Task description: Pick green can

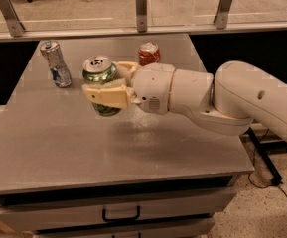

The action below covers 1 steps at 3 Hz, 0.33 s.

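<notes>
Nearest, at the front edge: dark drawer front with a black metal pull handle, set under the flat grey metal table top. To the right, on the speckled floor beside the table, thin black cable.

Reaching in from the right across the middle of the table, bulky white robot arm, tapering leftward into a wrist. At its left end, cream-coloured two-finger gripper, closed around the light green aluminium drink can: near finger laid flat across the can's front side, far finger behind the can's right shoulder. Can upright with a slight tilt, silver top and pull tab facing up, green base showing below the near finger. Positioned left of the table's centre, above a soft shadow on the metal; its base clear of the surface.

Farther back and to the left, well apart from the gripper, slim silver-and-blue can, standing upright. Farther back and right of the green can, red soda can, its lower part hidden behind the wrist.

Beyond the table's far edge, low glass barrier with slanted metal posts, and pale floor behind it.
</notes>
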Available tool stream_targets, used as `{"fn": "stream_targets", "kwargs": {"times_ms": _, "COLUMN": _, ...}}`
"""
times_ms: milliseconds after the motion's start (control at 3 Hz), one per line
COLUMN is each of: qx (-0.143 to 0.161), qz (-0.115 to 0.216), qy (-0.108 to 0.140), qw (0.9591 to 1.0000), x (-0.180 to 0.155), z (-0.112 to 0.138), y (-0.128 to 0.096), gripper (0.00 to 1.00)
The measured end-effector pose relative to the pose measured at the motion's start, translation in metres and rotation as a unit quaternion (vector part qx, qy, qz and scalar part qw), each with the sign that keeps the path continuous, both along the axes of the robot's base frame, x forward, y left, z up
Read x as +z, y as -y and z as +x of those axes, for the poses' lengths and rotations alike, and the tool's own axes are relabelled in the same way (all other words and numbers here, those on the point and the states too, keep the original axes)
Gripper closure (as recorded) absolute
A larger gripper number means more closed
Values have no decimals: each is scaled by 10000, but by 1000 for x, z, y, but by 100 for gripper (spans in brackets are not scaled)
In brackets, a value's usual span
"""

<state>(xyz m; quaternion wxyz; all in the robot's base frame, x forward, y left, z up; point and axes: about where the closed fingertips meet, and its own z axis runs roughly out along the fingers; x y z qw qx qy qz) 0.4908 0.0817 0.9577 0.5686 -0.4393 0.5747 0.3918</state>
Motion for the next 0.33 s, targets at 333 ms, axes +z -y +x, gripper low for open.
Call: {"fn": "stream_targets", "kwargs": {"times_ms": 333, "qx": -9, "qz": 1, "qy": 7, "qw": 10000, "x": 1, "z": 0, "y": 0, "gripper": 100}}
